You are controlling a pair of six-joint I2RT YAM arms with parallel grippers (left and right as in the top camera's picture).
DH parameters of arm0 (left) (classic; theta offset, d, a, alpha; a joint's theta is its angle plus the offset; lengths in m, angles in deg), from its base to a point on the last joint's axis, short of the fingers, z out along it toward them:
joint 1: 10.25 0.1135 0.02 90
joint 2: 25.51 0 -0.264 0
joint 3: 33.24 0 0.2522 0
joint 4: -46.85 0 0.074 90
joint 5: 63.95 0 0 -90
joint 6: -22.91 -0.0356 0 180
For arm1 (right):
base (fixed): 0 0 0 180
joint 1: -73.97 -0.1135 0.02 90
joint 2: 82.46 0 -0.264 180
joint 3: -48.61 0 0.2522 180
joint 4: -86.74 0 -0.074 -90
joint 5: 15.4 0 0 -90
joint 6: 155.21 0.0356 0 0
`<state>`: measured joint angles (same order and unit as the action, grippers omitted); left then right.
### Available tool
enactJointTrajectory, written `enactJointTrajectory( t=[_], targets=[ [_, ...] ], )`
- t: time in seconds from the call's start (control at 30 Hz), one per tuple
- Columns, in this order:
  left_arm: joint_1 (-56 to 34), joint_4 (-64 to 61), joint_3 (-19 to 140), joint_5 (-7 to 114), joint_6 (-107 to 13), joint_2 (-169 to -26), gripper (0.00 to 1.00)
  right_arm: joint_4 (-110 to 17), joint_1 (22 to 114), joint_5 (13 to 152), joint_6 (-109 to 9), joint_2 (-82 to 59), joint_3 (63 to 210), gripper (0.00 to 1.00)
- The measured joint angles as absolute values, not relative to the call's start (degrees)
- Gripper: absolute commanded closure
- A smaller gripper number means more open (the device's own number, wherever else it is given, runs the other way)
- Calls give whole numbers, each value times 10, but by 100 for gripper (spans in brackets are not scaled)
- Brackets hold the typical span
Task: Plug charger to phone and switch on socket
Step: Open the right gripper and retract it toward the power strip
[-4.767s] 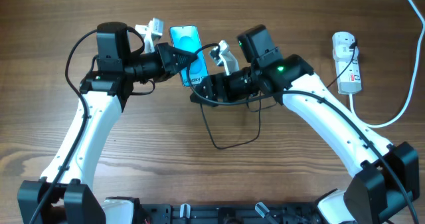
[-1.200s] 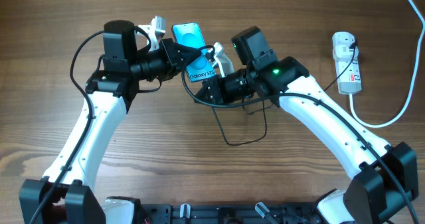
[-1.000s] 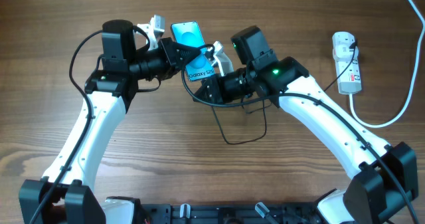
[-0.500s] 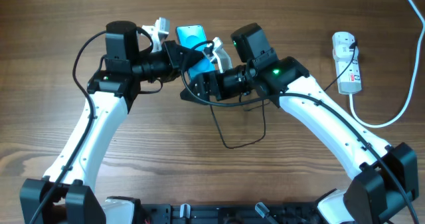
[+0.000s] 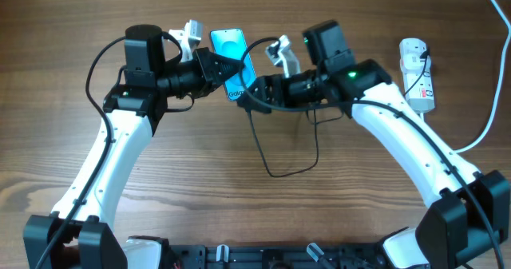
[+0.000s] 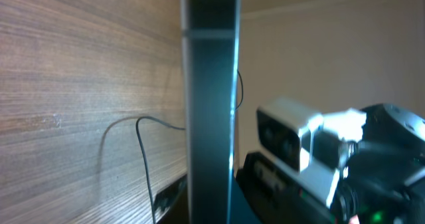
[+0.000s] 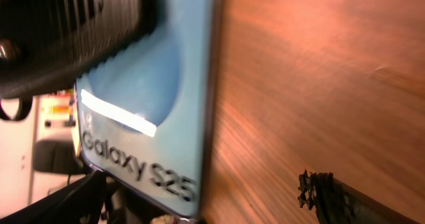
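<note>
My left gripper (image 5: 222,68) is shut on the phone (image 5: 228,44) and holds it tilted above the table at the back centre. The left wrist view shows the phone edge-on (image 6: 209,104). The right wrist view shows its blue "Galaxy S25" screen (image 7: 146,117). My right gripper (image 5: 255,92) is open, just right of the phone's lower end, with one toothed finger (image 7: 325,192) in view. The charger (image 5: 263,153) is a thin black cable that loops on the table and rises to the phone's lower end (image 6: 141,151). Its connector is hidden. The white socket (image 5: 417,76) lies at the far right.
A plug (image 5: 415,53) sits in the socket's far end. A thick white cord (image 5: 479,133) curves along the right edge. Both white arms reach in from the front corners. The table is wood grain.
My right gripper has drawn back to the right, away from the phone's lower end. The phone stays in my left gripper, shifted slightly. The cable loop has barely moved.
</note>
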<state>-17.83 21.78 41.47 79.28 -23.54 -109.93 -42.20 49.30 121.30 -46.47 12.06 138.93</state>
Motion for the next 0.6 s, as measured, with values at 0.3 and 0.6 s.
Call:
enactJointTrajectory(
  t=[0.3, 0.6],
  targets=[
    [-178, 130, 414, 784, -275, -1099, 96, -427, 532, 1216, -483, 121, 1389, 0],
    [-178, 40, 414, 697, -333, -1099, 96, -444, 545, 1170, -499, 121, 1389, 0]
  ],
)
